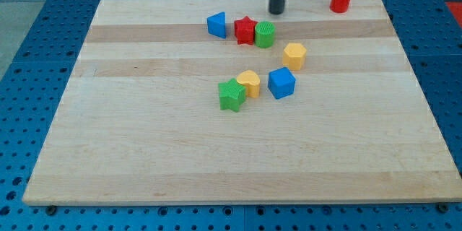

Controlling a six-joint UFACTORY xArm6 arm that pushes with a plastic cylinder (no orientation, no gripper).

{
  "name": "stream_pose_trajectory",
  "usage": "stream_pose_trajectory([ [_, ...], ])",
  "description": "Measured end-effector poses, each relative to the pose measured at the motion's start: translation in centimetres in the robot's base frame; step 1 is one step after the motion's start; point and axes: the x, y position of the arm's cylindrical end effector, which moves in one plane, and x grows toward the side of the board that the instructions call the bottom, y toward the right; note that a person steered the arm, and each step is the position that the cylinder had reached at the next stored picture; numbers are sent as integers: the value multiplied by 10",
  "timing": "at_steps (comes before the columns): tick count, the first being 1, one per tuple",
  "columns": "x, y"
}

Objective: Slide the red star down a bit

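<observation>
The red star [245, 30] lies on the wooden board [144, 151] near the view's top, between a blue triangular block [216, 24] on its left and a green cylinder [265, 35] touching its right side. My tip [277, 11] stands just above and to the right of the green cylinder, apart from the red star.
A red cylinder [341, 0] sits at the top right corner. A yellow hexagonal block [294, 55] lies below the green cylinder. Lower, a green star [232, 94], a yellow heart [249, 83] and a blue cube [281, 83] form a row.
</observation>
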Motion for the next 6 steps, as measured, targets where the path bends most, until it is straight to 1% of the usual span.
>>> stream_pose_trajectory([
  [1, 14, -36],
  [2, 41, -43],
  [4, 81, -57],
  [5, 96, -58],
  [6, 91, -58],
])
